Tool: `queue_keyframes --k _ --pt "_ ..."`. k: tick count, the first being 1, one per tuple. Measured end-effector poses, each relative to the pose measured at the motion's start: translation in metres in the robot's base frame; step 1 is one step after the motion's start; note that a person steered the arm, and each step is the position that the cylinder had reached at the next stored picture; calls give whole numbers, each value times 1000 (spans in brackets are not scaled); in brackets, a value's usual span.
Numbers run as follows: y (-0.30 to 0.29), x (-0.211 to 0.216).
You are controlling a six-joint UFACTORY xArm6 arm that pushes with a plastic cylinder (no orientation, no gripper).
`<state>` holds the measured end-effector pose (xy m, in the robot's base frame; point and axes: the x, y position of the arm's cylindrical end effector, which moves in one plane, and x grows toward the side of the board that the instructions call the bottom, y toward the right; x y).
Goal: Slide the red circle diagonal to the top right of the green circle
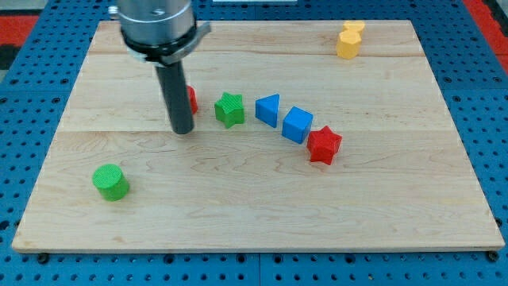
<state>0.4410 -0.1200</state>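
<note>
The red circle (191,99) is mostly hidden behind my rod; only its right edge shows, left of the green star. My tip (182,131) rests on the board just in front of and slightly left of the red circle, touching or nearly touching it. The green circle (110,182) stands at the view's lower left, well below and left of my tip.
A green star (229,109), a blue triangle (268,110), a blue cube (298,124) and a red star (324,144) form a row running down to the right. Two yellow blocks (349,40) stand at the top right. The wooden board (262,214) lies on a blue pegboard.
</note>
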Motion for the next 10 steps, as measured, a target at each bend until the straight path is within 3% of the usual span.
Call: queue_keyframes --k 2,3,7,9,10 --pt "-79 -59" --pt "-75 -83" --pt "24 -78" --pt "28 -37" --pt "20 -37"
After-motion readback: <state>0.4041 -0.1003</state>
